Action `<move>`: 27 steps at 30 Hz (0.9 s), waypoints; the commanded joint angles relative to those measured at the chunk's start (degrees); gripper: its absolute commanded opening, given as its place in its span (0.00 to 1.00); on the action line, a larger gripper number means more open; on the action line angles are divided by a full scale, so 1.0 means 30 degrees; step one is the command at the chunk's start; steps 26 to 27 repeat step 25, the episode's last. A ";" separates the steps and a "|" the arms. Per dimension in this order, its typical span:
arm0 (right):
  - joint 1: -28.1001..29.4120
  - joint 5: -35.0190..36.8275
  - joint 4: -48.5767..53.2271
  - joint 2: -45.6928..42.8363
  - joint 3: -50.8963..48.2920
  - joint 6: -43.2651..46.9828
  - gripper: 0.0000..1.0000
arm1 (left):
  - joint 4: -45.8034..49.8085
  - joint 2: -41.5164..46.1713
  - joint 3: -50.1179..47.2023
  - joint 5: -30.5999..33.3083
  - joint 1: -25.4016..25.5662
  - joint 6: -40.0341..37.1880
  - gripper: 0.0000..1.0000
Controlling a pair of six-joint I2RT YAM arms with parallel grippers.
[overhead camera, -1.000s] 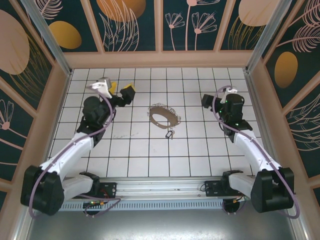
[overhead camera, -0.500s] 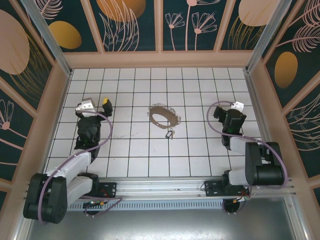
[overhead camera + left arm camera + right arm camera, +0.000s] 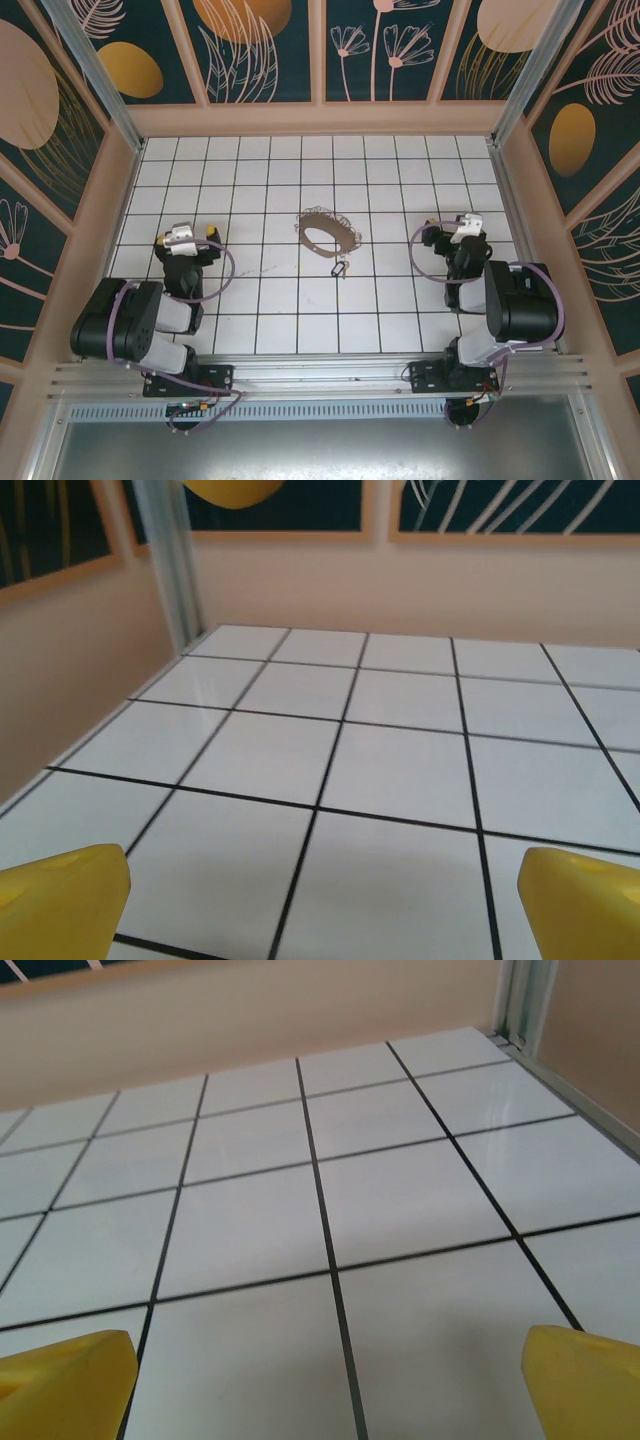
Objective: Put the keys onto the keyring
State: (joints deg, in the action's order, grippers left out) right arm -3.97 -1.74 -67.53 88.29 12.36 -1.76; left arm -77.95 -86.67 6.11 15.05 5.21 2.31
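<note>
Mid-table: keyring (image 3: 303,230) flat on tiles (image 3: 270,300); key (image 3: 341,270) just beside its near edge.
Left gripper (image 3: 186,240): jaws wide apart, empty, well left of keyring.
Right gripper (image 3: 452,235): jaws wide apart, empty.

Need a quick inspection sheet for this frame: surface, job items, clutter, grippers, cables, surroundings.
surface: white tiled table with a black grid.
job's things: keyring lies flat mid-table; key lies loose just on its near side, not threaded on.
clutter: nothing seen.
grippers: left gripper and right gripper are both open and hold nothing, over bare tiles, well away from the keyring.
cables: a purple cable loops beside the left arm, and another beside the right.
surroundings: dark floral wall panels in peach frames on three sides.
</note>
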 commanded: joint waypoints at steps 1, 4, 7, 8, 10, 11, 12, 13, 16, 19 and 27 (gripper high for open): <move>-0.0171 -0.2144 -0.1403 -0.0020 0.0304 0.0200 0.99 | -0.0202 -0.0029 0.1402 -0.2163 -0.0574 -0.0484 0.99; -0.0080 -0.1832 -0.1191 -0.0019 0.0391 0.0197 0.99 | 0.1948 -0.0303 0.2721 -0.2902 -0.1646 0.0733 0.99; 0.0196 -0.0801 -0.0960 -0.0033 0.0509 0.0148 0.99 | 0.2034 -0.0272 0.2710 -0.3112 -0.1796 0.0785 0.99; 0.0387 -0.0427 -0.0985 -0.0017 0.0533 0.0272 0.99 | 0.2045 -0.0231 0.2695 -0.3112 -0.1796 0.0784 0.99; 0.0710 0.0297 -0.1145 -0.0021 0.0422 0.0359 0.99 | 0.1940 -0.0203 0.2626 -0.3116 -0.1796 0.0756 0.99; 0.0667 0.0180 -0.1056 -0.0033 0.0451 0.0346 0.99 | 0.1845 -0.0202 0.2586 -0.3112 -0.1796 0.0760 0.99; 0.0681 0.0205 -0.1129 -0.0018 0.0429 0.0352 0.99 | 0.1822 -0.0173 0.2553 -0.3105 -0.1796 0.0755 0.99; 0.0707 0.0275 -0.1104 -0.0022 0.0421 0.0402 0.99 | 0.1764 -0.0153 0.2534 -0.3117 -0.1795 0.0756 0.99; 0.0717 0.0202 -0.1075 -0.0041 0.0467 0.0380 0.99 | 0.1785 -0.0188 0.2550 -0.3108 -0.1796 0.0751 0.99; 0.0656 0.0075 -0.0945 -0.0035 0.0530 0.0354 0.99 | 0.1843 -0.0219 0.2592 -0.3086 -0.1796 0.0750 0.99; 0.0568 -0.0065 -0.1121 -0.0041 0.0433 0.0337 0.99 | 0.1860 -0.0197 0.2593 -0.3083 -0.1796 0.0752 0.99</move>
